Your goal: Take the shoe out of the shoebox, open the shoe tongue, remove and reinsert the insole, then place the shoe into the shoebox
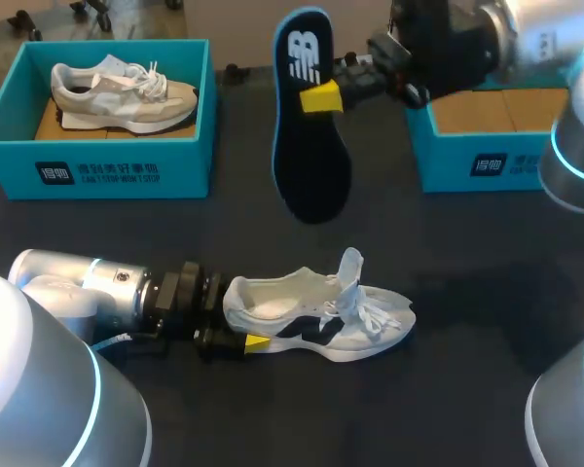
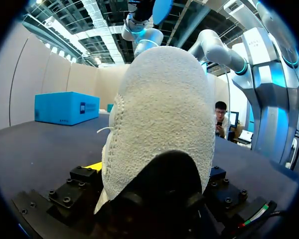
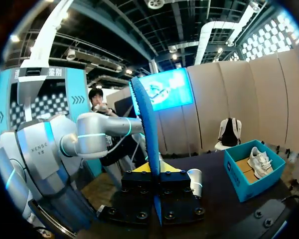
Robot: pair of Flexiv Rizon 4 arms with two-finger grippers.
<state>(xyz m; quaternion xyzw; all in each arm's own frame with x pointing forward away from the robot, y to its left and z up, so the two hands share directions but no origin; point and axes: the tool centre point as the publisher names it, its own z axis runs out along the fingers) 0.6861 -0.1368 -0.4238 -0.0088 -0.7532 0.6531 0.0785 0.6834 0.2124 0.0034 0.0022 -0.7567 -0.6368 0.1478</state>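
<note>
Nearest, a white shoe standing on its sole on the dark worktop, tongue lifted, toe turned away from the left gripper. Left fingers clenched on the heel of this shoe from both sides, with the heel filling the left wrist view. Above and a little behind the shoe, in the air, a dark insole with blue edge, hanging nearly upright. Grasped near its upper end by the right gripper, fingers pressed on its two faces. Farther behind the shoe and to the left, a blue shoebox containing a second pale shoe. Farther behind and to the right, another blue shoebox.
</note>
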